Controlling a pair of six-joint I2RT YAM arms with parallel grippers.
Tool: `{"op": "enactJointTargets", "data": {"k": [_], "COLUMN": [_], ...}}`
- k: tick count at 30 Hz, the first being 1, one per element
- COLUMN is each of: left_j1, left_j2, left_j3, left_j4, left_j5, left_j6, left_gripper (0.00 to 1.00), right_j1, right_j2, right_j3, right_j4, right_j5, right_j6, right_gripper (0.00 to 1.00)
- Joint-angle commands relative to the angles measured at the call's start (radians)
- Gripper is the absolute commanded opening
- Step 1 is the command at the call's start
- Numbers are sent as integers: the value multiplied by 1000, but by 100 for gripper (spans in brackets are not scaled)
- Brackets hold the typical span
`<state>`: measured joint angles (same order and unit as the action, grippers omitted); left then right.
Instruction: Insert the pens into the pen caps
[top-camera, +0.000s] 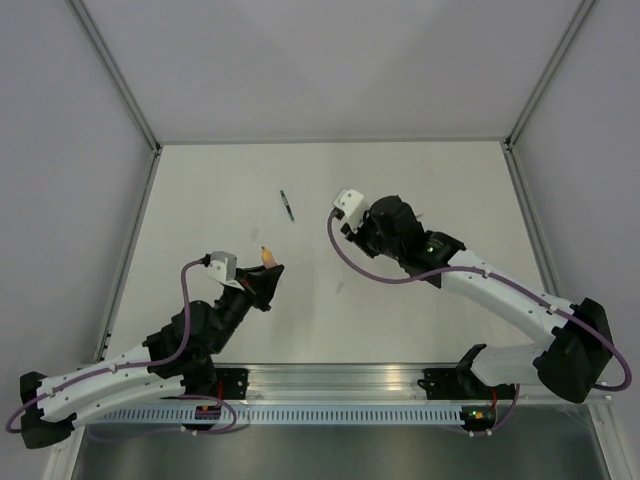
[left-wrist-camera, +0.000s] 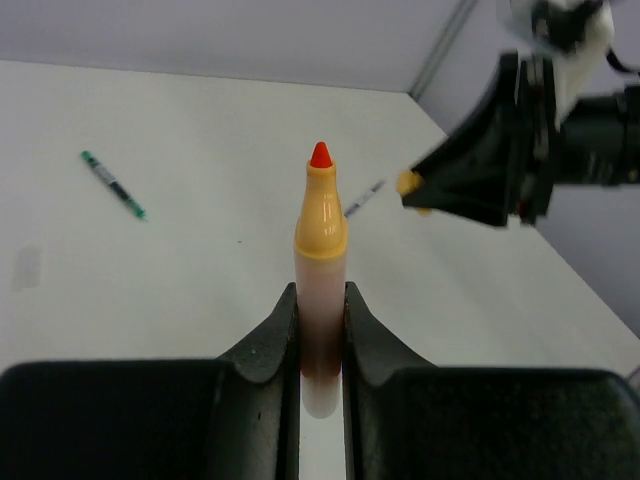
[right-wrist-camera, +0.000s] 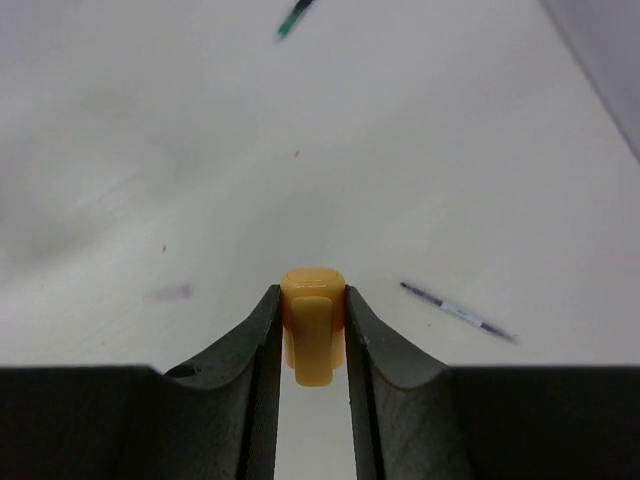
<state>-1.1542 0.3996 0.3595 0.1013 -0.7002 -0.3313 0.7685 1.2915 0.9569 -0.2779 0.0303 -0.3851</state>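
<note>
My left gripper (left-wrist-camera: 320, 318) (top-camera: 266, 272) is shut on the thick orange pen (left-wrist-camera: 320, 232) (top-camera: 266, 256), whose red tip points away from the wrist. My right gripper (right-wrist-camera: 311, 297) (top-camera: 346, 233) is shut on the stubby orange-yellow pen cap (right-wrist-camera: 312, 338), clip side facing the camera. In the left wrist view the cap (left-wrist-camera: 408, 183) sits at the front of the right gripper (left-wrist-camera: 440, 185), to the right of the pen tip and apart from it. A teal-green pen (top-camera: 287, 205) (left-wrist-camera: 113, 185) (right-wrist-camera: 295, 18) lies on the table. A thin grey-white pen (right-wrist-camera: 458, 311) (left-wrist-camera: 365, 198) lies below the right gripper.
The white table (top-camera: 420, 180) is bounded by grey walls with metal corner posts (top-camera: 115, 70). An aluminium rail (top-camera: 330, 380) runs along the near edge, where both arm bases are bolted.
</note>
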Motion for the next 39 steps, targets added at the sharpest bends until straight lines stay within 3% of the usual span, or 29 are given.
{"op": "enactJointTargets", "data": {"k": [1, 3, 7, 11, 16, 25, 32, 39], "left_j1": [-4, -4, -6, -4, -4, -4, -4, -4], "left_j2": [15, 33, 82, 148, 202, 212, 214, 216], "left_j3": [10, 13, 24, 48, 75, 79, 85, 90], "left_j4": [141, 150, 178, 172, 163, 159, 155, 144], "left_j5": [272, 341, 474, 476, 473, 462, 475, 464], "left_j6": [95, 104, 120, 104, 83, 55, 25, 21], "left_gripper": [2, 2, 2, 2, 2, 2, 2, 2], "right_j1": [5, 21, 136, 184, 238, 354, 511, 574], "right_j2": [-3, -6, -98, -181, -265, -244, -146, -106], "right_j3": [233, 288, 215, 163, 72, 5, 62, 51], "right_j4": [-48, -72, 81, 143, 270, 497, 554, 608], "right_j5": [180, 215, 336, 413, 440, 511, 654, 727], "right_j6": [339, 500, 612, 794, 905, 867, 718, 658], "right_gripper": [0, 0, 0, 0, 0, 0, 0, 0]}}
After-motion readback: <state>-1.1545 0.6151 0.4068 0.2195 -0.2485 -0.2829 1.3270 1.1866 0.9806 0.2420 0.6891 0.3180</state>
